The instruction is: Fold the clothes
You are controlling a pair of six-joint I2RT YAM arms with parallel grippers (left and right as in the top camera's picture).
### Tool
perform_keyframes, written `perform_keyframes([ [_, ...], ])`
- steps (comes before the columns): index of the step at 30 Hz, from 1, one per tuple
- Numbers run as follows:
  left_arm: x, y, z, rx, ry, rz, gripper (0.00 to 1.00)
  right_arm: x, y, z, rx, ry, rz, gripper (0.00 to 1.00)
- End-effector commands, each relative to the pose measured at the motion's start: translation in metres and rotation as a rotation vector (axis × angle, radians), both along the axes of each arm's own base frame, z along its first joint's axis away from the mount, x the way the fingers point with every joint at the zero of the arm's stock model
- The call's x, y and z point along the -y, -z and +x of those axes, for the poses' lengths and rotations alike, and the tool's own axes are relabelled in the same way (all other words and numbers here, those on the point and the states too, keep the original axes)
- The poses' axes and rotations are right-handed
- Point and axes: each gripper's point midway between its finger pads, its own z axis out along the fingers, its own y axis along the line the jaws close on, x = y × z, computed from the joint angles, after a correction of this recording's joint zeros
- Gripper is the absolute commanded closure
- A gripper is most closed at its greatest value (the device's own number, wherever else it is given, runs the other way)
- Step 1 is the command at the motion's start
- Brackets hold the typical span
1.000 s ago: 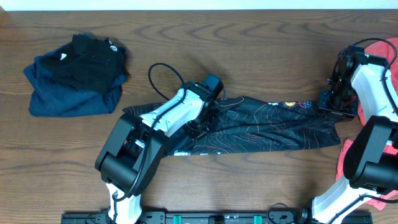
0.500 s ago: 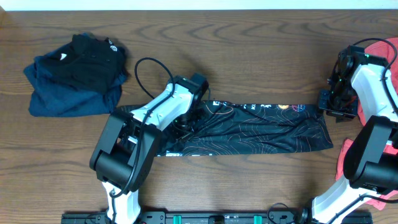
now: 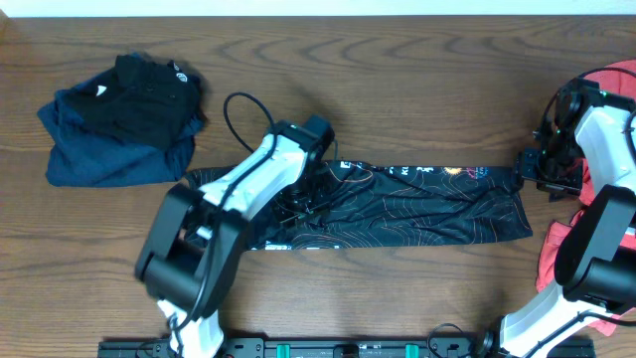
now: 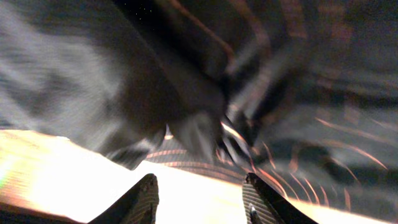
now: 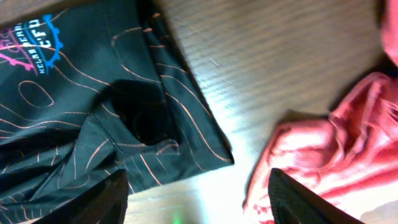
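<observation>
Left gripper (image 4: 202, 194) and right gripper (image 5: 202, 199) are shown parted and empty at the black jersey (image 3: 427, 204), banded across the table (image 3: 397, 80) centre. A crosswise fold is judged pending, requiring a grasp at its 3 o'clock end.

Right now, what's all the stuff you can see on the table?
jersey: one, black with orange lines, stretched across the middle
garment: one, coral-red, right edge
clothes pile: one, navy blue with black on top, far left
table: one, brown wood
left arm: one, white and black, over the jersey
right arm: one, white and black, right edge
left end effector: one, open, at the jersey
right end effector: one, open, between jersey and garment
</observation>
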Motion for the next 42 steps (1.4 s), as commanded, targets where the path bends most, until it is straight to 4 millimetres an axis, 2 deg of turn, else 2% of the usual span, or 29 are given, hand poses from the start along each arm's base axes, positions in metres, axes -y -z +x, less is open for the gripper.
perform_keyframes([
  [1, -0.013, -0.028, 0.014, 0.146, 0.090, 0.028, 0.50, -0.010, 0.010, -0.003, 0.003, -0.075, 0.065, 0.27],
  [4, -0.027, -0.044, 0.025, 0.249, 0.119, 0.091, 0.35, -0.010, 0.021, -0.004, 0.011, -0.112, 0.068, 0.25],
  [8, -0.045, -0.052, 0.035, 0.317, 0.166, 0.180, 0.25, -0.022, 0.037, -0.003, 0.051, -0.190, 0.139, 0.24],
  [11, -0.052, -0.052, 0.039, 0.316, 0.149, 0.186, 0.25, -0.033, 0.049, -0.006, 0.072, -0.222, 0.193, 0.23],
  [16, -0.071, -0.052, 0.045, 0.303, 0.097, 0.198, 0.25, -0.033, 0.061, -0.007, 0.091, -0.224, 0.184, 0.22],
  [23, -0.093, -0.052, 0.045, 0.270, 0.061, 0.212, 0.25, -0.029, 0.067, -0.008, 0.094, -0.227, 0.156, 0.22],
  [30, -0.094, -0.052, 0.045, 0.267, 0.057, 0.213, 0.25, -0.020, 0.065, -0.007, 0.082, -0.233, 0.110, 0.21],
  [36, -0.094, -0.052, 0.045, 0.267, 0.057, 0.213, 0.25, -0.016, 0.047, -0.001, 0.069, -0.235, 0.099, 0.20],
  [42, -0.094, -0.052, 0.045, 0.267, 0.057, 0.213, 0.25, -0.010, 0.051, -0.004, 0.055, -0.239, 0.065, 0.17],
])
